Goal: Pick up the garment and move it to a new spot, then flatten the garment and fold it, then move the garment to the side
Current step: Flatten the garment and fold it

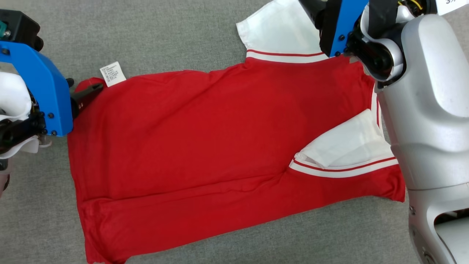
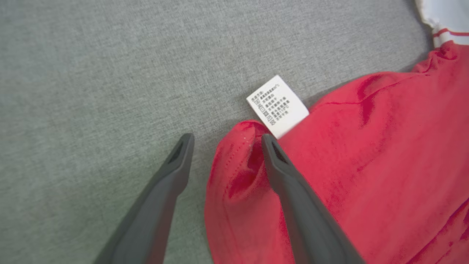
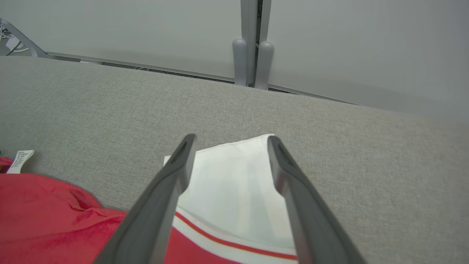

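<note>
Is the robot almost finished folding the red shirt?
Not yet. The red shirt lies spread out, and one white sleeve is already folded in. Now the left tool is open at the hem corner and the right tool open over the other sleeve. Folding the body and moving it aside remain.

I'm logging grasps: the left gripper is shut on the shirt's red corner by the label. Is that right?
Not quite: it is not shut. The left wrist view shows the left gripper open, its fingers apart on either side of the red corner of the shirt, by the label.
</note>
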